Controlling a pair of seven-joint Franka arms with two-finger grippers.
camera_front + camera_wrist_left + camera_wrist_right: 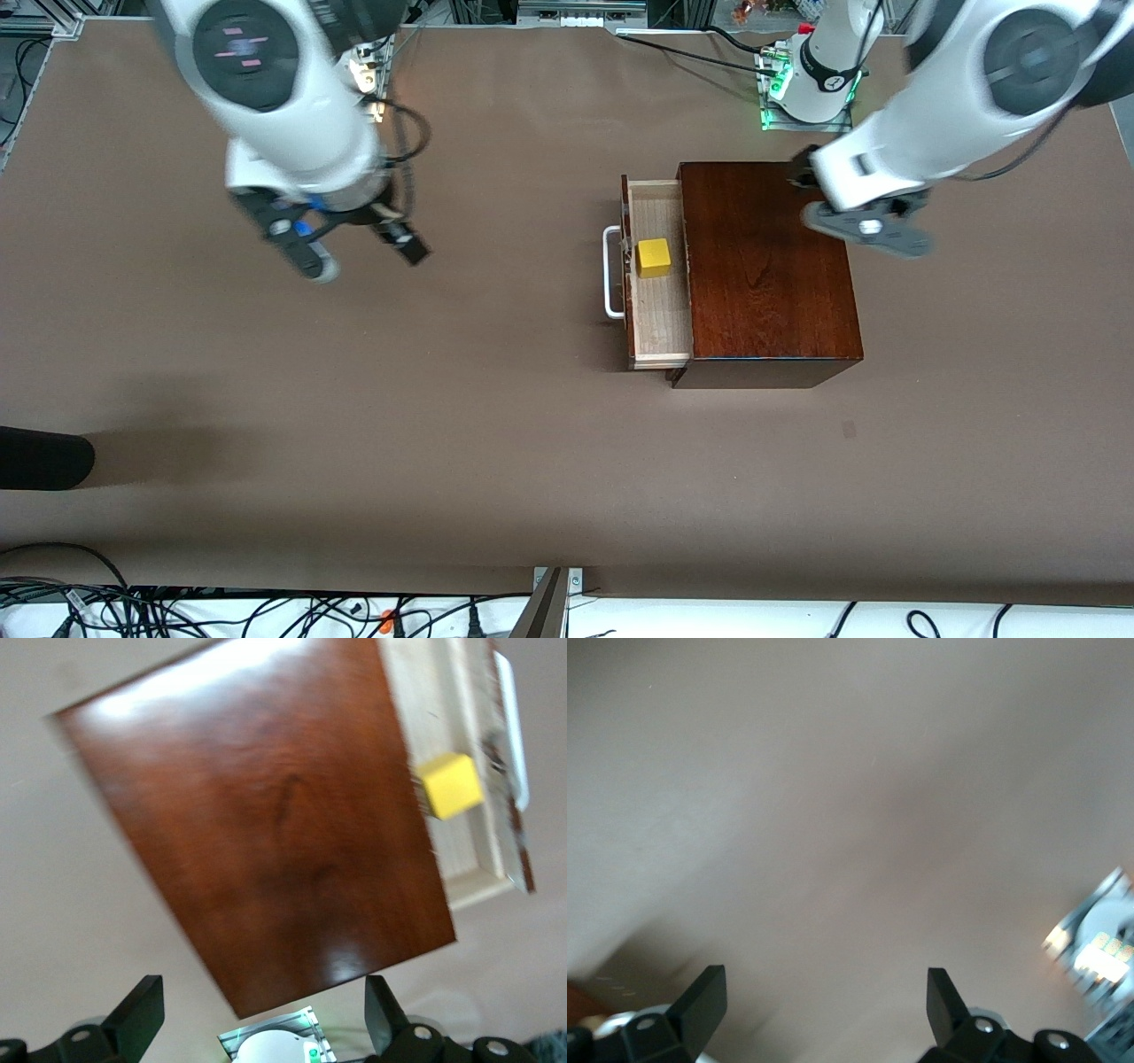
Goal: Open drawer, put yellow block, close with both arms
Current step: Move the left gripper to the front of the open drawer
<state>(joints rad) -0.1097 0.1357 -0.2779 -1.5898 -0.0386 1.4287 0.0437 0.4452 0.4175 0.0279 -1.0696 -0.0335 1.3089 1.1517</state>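
The dark wooden box (766, 270) stands toward the left arm's end of the table. Its drawer (660, 310) is pulled out, and the white handle (609, 272) faces the right arm's end. The yellow block (654, 258) lies in the drawer. My left gripper (842, 208) is up over the box's corner nearest the left arm's base, open and empty. The left wrist view shows the box top (266, 815), the block (450, 786) in the drawer (461, 859), and my open left gripper (263, 1014). My right gripper (359, 248) is open and empty over bare table; the right wrist view (824, 997) shows mostly tabletop.
The left arm's green-lit base (811, 89) stands just past the box, at the table's robot edge. A dark rounded object (40, 458) lies at the right arm's end, near the front camera. Cables (177, 611) run along the front edge.
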